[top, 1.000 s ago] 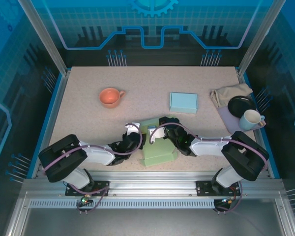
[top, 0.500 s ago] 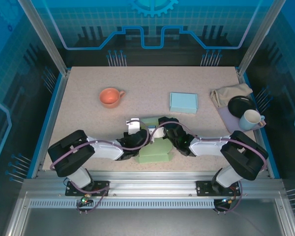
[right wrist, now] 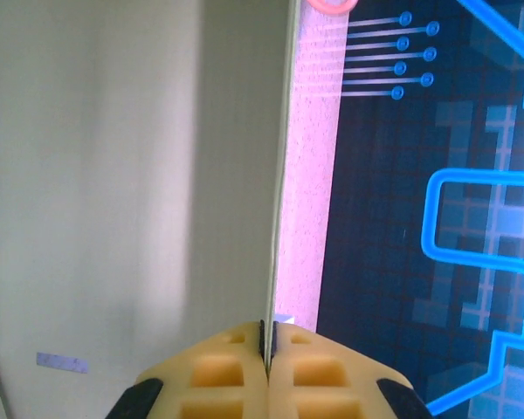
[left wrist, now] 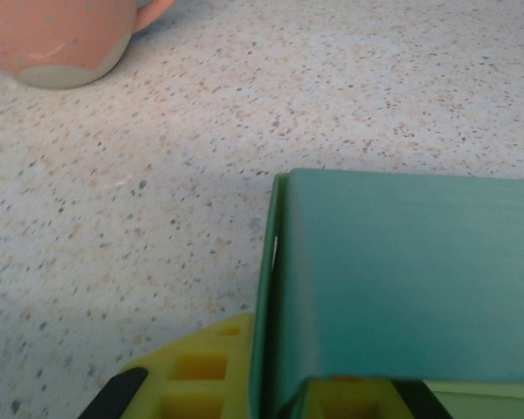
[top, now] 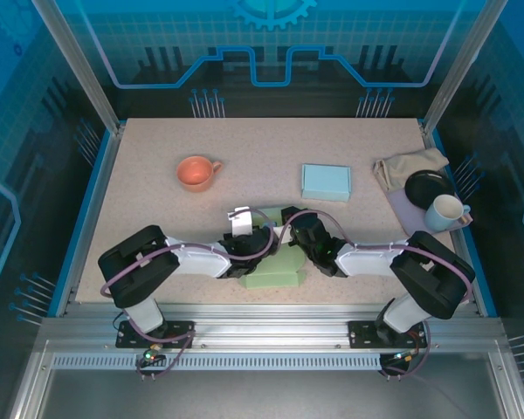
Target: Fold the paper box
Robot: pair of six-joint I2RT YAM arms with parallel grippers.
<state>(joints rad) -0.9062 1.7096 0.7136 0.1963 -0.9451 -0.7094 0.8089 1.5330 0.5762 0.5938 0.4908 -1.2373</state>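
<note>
Small pale label strip [right wrist: 61,360] on a panel of the green paper box [top: 278,276], too small to read. Both arms lie low, stretched inward, wrists meeting over the box near the table's [top: 157,218] front centre. Left gripper [left wrist: 275,388] pinches an upright green wall, yellow pads either side. Right gripper [right wrist: 267,349] pads clamp a thin panel edge

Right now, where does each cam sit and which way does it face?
Top: above and behind the bases, looking down on the table; both arms show, left gripper and right gripper on the box.
Left wrist: low over the table, facing the mug; own yellow fingers pinch a box panel.
Right wrist: sights along a box flap's edge; own fingers shut on it.
Shared: mug in top and left wrist.
</note>
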